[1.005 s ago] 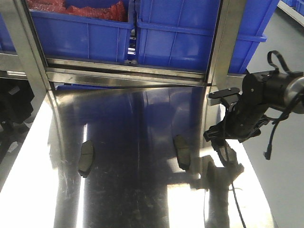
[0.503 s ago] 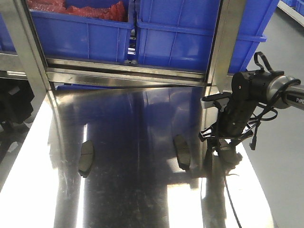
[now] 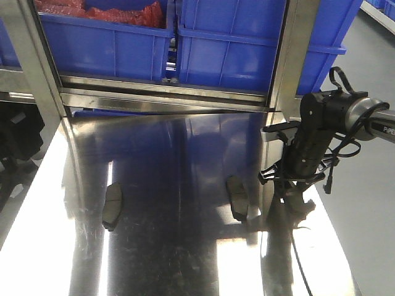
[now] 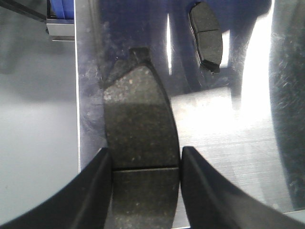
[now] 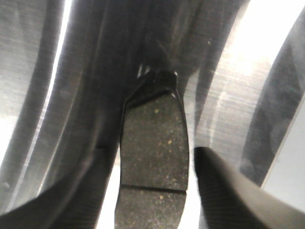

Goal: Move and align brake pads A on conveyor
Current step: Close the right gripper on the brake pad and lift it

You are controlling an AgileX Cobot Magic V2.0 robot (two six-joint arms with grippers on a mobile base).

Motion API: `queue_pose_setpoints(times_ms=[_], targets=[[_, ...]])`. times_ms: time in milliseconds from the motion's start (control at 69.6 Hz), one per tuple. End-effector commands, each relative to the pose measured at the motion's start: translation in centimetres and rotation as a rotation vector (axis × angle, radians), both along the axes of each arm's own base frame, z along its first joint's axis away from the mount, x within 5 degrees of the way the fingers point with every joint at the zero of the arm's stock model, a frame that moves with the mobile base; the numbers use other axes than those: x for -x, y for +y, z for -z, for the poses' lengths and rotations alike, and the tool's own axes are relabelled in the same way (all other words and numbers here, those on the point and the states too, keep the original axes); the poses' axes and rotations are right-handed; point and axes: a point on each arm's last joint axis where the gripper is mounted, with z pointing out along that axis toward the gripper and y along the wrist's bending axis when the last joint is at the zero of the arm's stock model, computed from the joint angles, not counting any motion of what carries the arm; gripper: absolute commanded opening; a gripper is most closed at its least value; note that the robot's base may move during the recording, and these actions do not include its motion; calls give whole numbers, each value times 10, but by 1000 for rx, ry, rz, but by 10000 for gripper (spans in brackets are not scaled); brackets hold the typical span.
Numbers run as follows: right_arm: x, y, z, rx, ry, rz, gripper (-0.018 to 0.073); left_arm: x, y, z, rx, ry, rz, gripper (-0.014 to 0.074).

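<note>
In the left wrist view my left gripper (image 4: 145,157) is shut on a brake pad (image 4: 140,119), with both fingers pressed against its long sides near the steel table's left edge. A second pad (image 4: 206,36) lies ahead to the right. My right gripper (image 5: 151,157) is open around another pad (image 5: 153,143), with a gap showing at the right finger. In the front view my right gripper (image 3: 295,194) hangs low at the table's right edge. Two loose pads (image 3: 112,205) (image 3: 236,197) lie on the steel. The steel table is the conveyor.
Blue bins (image 3: 234,49) stand on a steel rack behind the shiny steel table (image 3: 173,259). Upright rack posts (image 3: 290,55) rise at both back corners. Grey floor (image 3: 370,234) drops away right of the table. My left arm does not show in the front view.
The right arm shifted a little and stayed low over the pad at the right edge. Over the last half second it has barely moved. The two loose pads stayed put.
</note>
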Motion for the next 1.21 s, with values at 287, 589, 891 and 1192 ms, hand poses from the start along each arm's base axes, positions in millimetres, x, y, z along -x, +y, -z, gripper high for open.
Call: queue_pose_setpoints(times_ms=[287,589,891,1192], targets=[[1,-3,-24,-8,-38,15,75,-4,-1,-12,20,-89,2,-8],[8,-4,-77,-40,-201,27,22,-4,-1,-12,20,-89,2,-8],[40,-13,-113,-75,-330,56,22,-4,-1,-12,20,-89,2,-8],[98,-29,-128,-99,-443,88,22,-4,-1,-12,20,-89,2,-8]])
